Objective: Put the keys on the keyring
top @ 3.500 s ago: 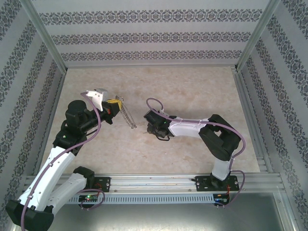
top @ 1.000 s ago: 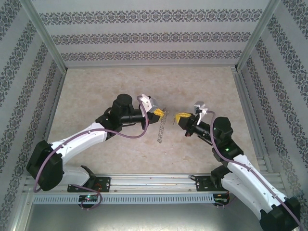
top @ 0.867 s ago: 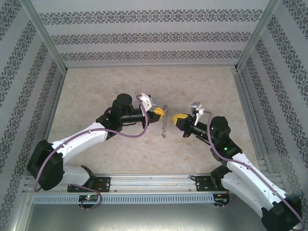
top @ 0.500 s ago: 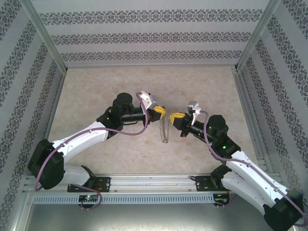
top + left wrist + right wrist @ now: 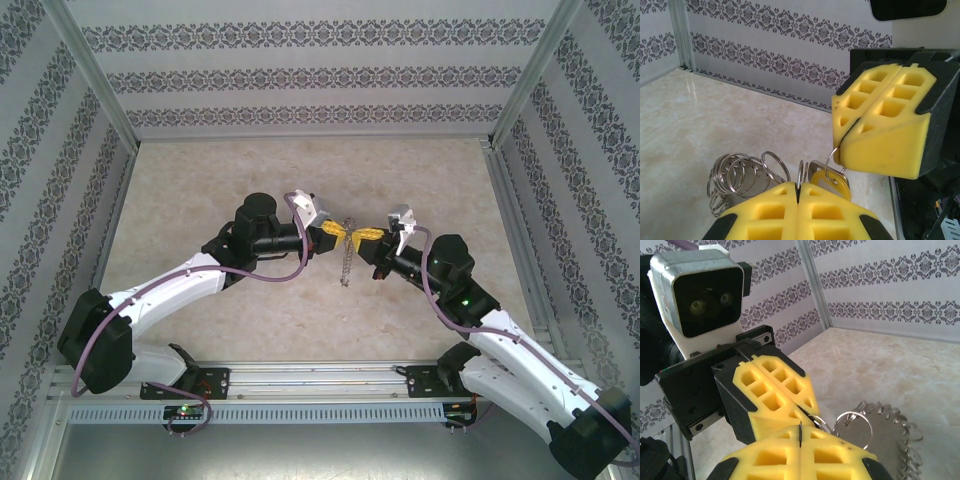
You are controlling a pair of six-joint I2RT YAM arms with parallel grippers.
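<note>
Keyring (image 5: pixel 345 264) dangles below the left gripper (image 5: pixel 334 233), clamped in it — right gripper (image 5: pixel 367 236), pinched shut, meets it tip-to-tip, perhaps nipping a loop.

The yellow-padded left gripper (image 5: pixel 331 233) and right gripper (image 5: pixel 367 235) meet tip to tip above the marbled table's (image 5: pixel 200 180) middle; the grey metal chain keyring (image 5: pixel 346 262) hangs between them.

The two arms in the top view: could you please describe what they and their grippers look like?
Both the left arm and right arm have white shells with black joints and a purple cable running along them. The left gripper and right gripper have black bodies with yellow, grid-pocketed fingers, each carrying a pale camera housing.
</note>
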